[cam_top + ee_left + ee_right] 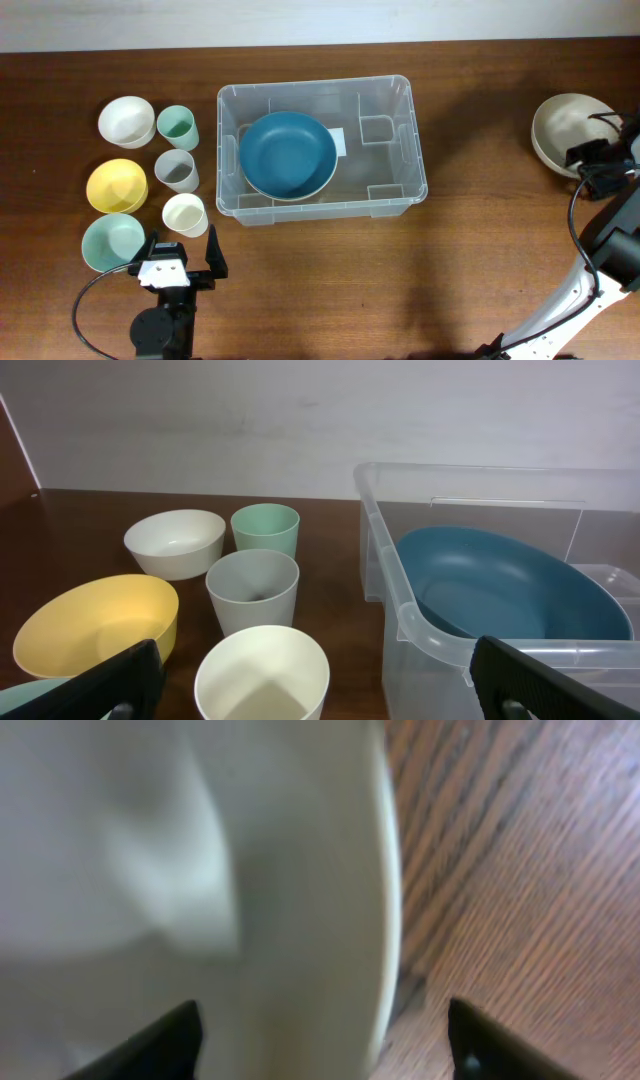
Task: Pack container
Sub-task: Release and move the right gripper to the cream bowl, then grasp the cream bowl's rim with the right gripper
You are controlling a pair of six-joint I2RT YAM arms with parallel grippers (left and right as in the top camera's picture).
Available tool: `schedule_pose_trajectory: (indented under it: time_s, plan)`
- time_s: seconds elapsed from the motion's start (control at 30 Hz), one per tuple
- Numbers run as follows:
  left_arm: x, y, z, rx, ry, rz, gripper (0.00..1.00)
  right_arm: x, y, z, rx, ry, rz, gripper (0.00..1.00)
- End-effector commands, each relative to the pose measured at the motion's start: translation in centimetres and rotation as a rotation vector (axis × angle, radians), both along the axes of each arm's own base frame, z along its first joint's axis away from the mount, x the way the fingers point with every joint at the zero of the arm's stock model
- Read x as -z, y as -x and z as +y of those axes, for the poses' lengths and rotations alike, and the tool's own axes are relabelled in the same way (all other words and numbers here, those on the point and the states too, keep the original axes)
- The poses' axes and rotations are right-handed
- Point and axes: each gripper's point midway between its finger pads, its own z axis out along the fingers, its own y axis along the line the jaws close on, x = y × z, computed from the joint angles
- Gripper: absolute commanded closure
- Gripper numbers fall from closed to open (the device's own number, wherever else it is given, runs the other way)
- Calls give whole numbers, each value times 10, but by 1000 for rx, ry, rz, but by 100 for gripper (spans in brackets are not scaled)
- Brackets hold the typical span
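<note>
black jaws, white wrist block [163, 268], black cables [572, 215]

My wooden table [320, 300] carries the clear container [416, 150] in the middle; left of it a white bowl [126, 121], yellow bowl [117, 185], teal bowl [112, 242] and three cups [177, 170]; at right a beige bowl [558, 130]

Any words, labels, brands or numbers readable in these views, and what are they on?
No text can be read in any view.
white label on the base of the container: partly covered by the blue bowl, too small to tell whether anything is printed on it.
</note>
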Motion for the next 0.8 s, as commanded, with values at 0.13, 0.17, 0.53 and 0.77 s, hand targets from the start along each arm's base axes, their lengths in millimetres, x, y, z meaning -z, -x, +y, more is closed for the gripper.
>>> schedule_pose_trajectory:
  time_s: [0.13,0.17,0.53,0.77]
  plan:
    - [1,0,2,-11,-12,1,1,8,4,0,7,-12,13,46]
    - [1,0,2,-11,-12,1,1,8,4,0,7,-12,13,50]
    - [1,0,2,-11,-12,1,1,8,4,-1,7,-10,11,80]
    - [1,0,2,-11,-12,1,1,8,4,-2,40,-6,12,84]
